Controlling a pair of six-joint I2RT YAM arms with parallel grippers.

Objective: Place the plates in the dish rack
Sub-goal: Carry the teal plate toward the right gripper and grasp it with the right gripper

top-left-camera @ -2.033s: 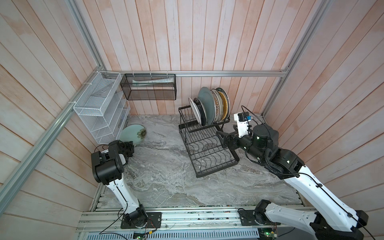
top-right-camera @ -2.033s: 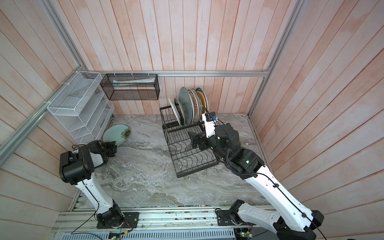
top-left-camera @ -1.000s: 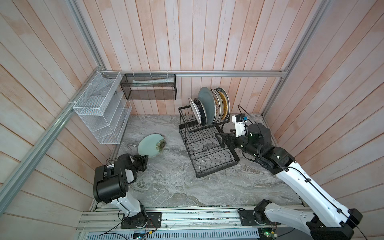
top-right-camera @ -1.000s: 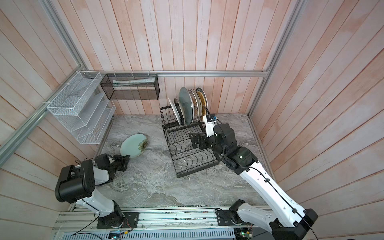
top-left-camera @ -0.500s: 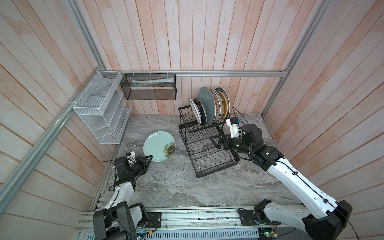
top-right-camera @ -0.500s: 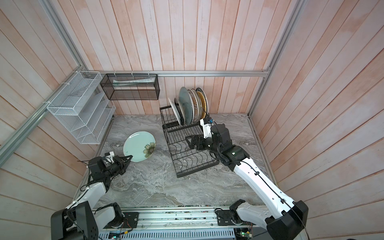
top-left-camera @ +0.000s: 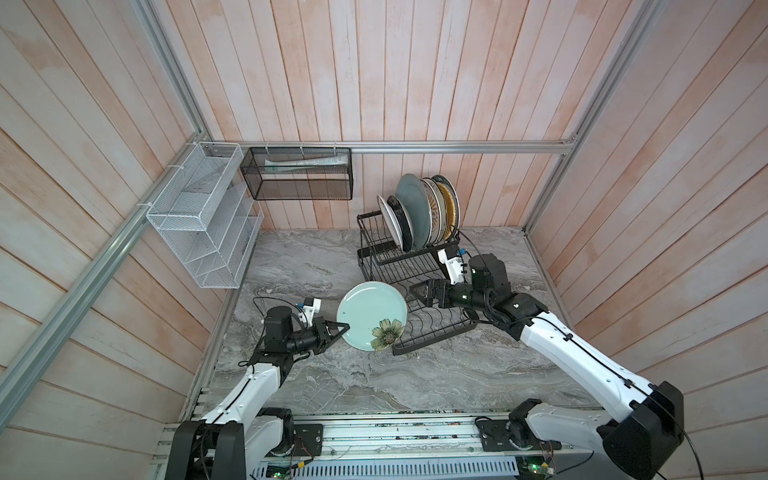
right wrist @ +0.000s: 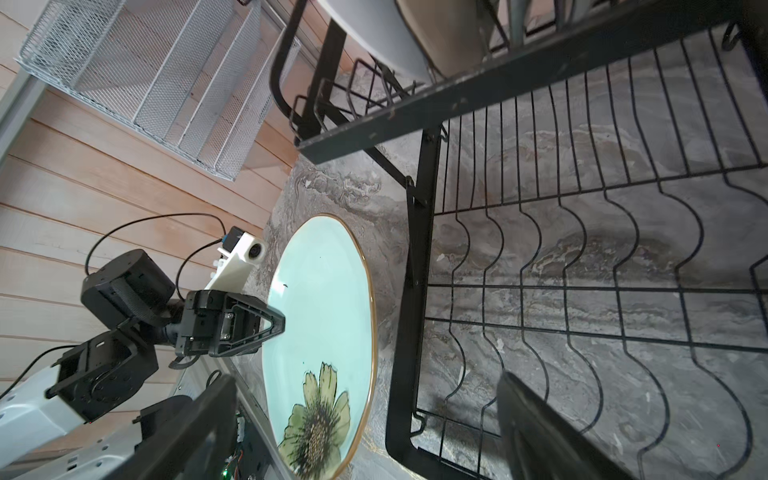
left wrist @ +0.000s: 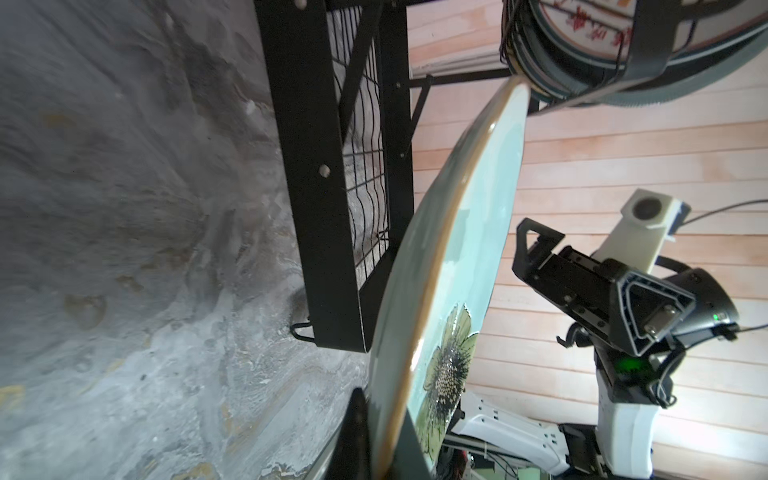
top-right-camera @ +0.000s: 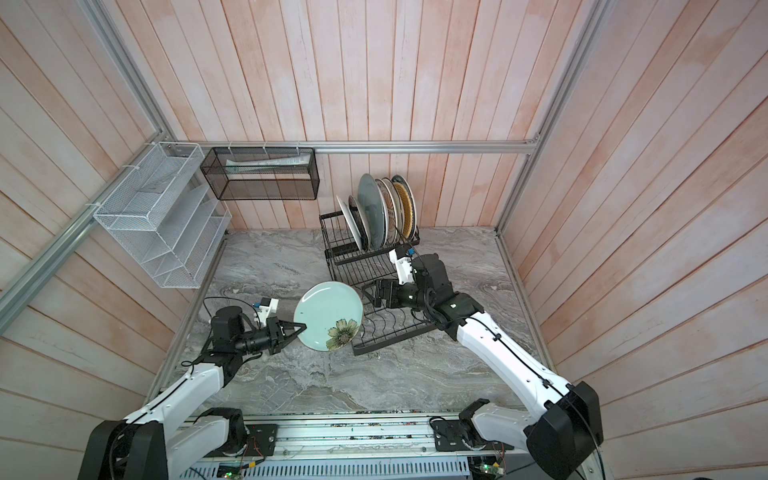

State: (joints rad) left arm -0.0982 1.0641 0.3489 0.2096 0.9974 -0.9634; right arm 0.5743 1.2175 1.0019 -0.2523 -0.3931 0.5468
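Note:
My left gripper (top-left-camera: 343, 328) (top-right-camera: 301, 328) is shut on the left rim of the pale green plate with a flower (top-left-camera: 368, 311) (top-right-camera: 326, 311), held tilted above the table beside the dish rack (top-left-camera: 432, 338) (top-right-camera: 390, 338). The left wrist view shows this plate (left wrist: 469, 249) edge-on between the pinching fingers (left wrist: 357, 419). My right gripper (top-left-camera: 415, 291) (top-right-camera: 368, 293) stands open over the rack's lower tier, just right of the plate's rim and apart from it. Several plates (top-left-camera: 419, 216) (top-right-camera: 376, 212) stand upright in the upper tier.
A white mesh organizer (top-left-camera: 203, 224) hangs on the left wall and a black mesh basket (top-left-camera: 299, 174) on the back wall. The grey marble tabletop (top-left-camera: 332, 374) runs to a metal rail at the front. Wood-panel walls close in on three sides.
The left arm has carried the green plate from the table's back left toward the rack and raised it. The right gripper has moved left across the lower tier toward the plate.

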